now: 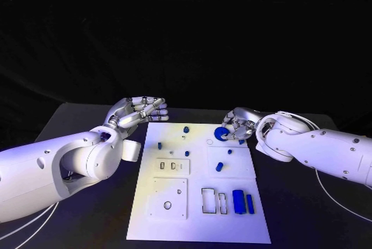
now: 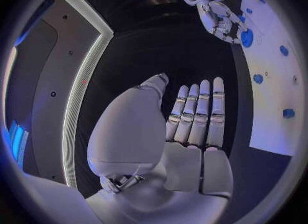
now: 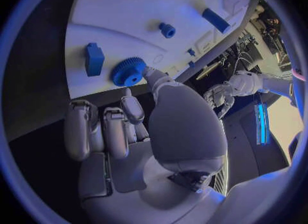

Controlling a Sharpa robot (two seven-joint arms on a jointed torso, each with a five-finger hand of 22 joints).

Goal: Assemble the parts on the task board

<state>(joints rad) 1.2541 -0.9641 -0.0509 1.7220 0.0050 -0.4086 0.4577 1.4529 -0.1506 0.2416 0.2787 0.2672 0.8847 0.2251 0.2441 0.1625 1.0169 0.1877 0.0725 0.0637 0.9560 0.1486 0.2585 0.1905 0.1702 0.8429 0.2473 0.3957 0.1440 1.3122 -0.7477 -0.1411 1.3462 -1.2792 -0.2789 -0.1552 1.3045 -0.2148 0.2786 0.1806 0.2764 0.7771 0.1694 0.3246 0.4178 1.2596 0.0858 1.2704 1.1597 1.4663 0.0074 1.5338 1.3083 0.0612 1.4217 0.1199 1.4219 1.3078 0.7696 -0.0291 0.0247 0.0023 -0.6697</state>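
The right hand (image 1: 238,125) pinches a small, toothed, round blue plastic gear (image 1: 222,133), maybe touching the flat white plate (image 1: 194,217). It looks light and hard; hold its rim.

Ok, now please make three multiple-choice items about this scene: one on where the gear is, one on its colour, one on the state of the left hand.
1. Where is the gear?
A. In the left hand
B. On the board's far right part, at the right hand
C. On the table, off the board

2. What colour is the gear?
A. Red
B. Green
C. Blue

3. What is the state of the left hand?
A. It holds nothing
B. It holds a part
C. It presses on the board

Answers:
1. B: the gear sits at the fingers of the right hand, near the far right edge of the board.
2. C: the gear shows blue in all three views.
3. A: the left hand is beside the board's far left corner, and the left wrist view shows its fingers stretched out with nothing in them.
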